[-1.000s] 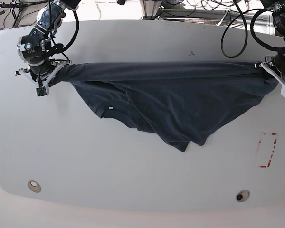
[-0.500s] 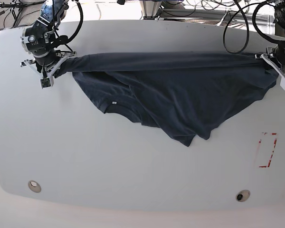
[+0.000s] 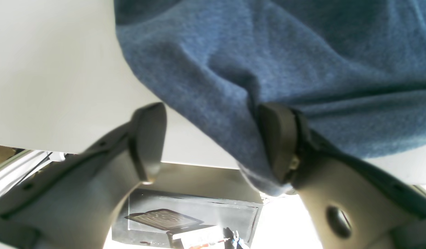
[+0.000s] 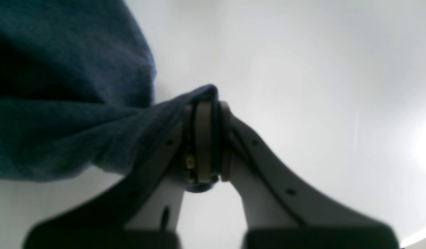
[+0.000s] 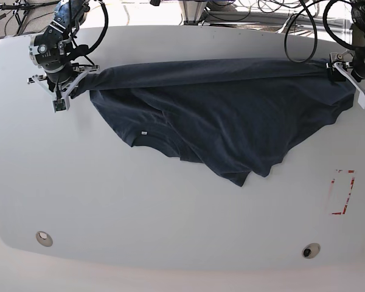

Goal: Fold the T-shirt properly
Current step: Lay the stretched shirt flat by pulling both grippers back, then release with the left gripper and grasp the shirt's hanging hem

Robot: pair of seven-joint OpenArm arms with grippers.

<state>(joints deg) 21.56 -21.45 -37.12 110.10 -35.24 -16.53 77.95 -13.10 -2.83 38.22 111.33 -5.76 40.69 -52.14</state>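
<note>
Fabric fills most of my left wrist view: the T-shirt (image 3: 302,69) drapes down between the two fingers (image 3: 148,138) of the left pincer (image 3: 213,145), and those fingers stand wide apart. The cloth lies against the inner face of one finger only; the other is clear of it, with white desk (image 3: 43,69) showing in the gap. So I read the left pincer as open, touching the shirt on one side but not clamping it.

On the right wrist view, the right pincer (image 4: 206,103) has its pads pressed together with a thin fold of dark blue cloth caught between them. The T-shirt (image 4: 60,121) runs off toward 9 o'clock from that pinch, bunched and in shadow.

From the base view I see the T-shirt (image 5: 219,115) lying across the upper part of the desk (image 5: 170,231), its top edge drawn in a nearly straight line from the right pincer (image 5: 64,91) at about 10 o'clock to the left pincer (image 5: 353,79) at about 2 o'clock. The body of the shirt sags from that line to a point toward 6 o'clock. A small white neck label (image 5: 143,134) shows on the collar, left of centre. Red tape marks (image 5: 342,191) sit on the desk at about 4 o'clock, well apart from the cloth.
</note>
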